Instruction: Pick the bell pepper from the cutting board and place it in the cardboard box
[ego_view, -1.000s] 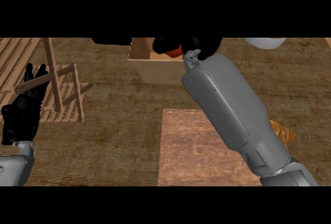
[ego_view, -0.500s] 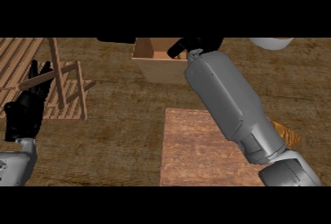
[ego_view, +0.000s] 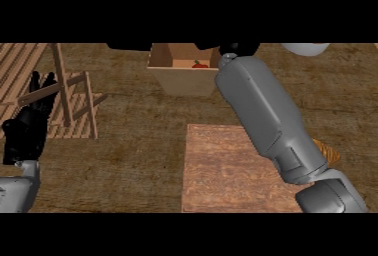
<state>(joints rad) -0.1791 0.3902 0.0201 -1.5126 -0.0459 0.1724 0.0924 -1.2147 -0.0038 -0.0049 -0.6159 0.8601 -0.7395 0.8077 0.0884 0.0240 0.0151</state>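
The red bell pepper (ego_view: 199, 64) lies inside the open cardboard box (ego_view: 177, 80) at the far middle of the counter, near the box's right wall. My right forearm stretches up from the lower right, and my right hand (ego_view: 240, 48) shows only as a black patch at the box's right rim, cut off by the view's top edge. It is beside the pepper and I see no finger on it. The wooden cutting board (ego_view: 221, 170) lies bare in the near middle, partly under the forearm. My left hand (ego_view: 33, 120) rests open at the left edge, fingers up.
A slatted wooden rack (ego_view: 63, 100) stands at the left, behind my left hand. An orange object (ego_view: 328, 154) peeks out behind my right forearm at the right. A pale dish (ego_view: 306, 48) sits at the far right and a dark object (ego_view: 133, 46) left of the box.
The pepper, at my right hand over the box a second ago, now lies inside the box. The right hand has shifted to the box's right rim. The left hand has stayed put.
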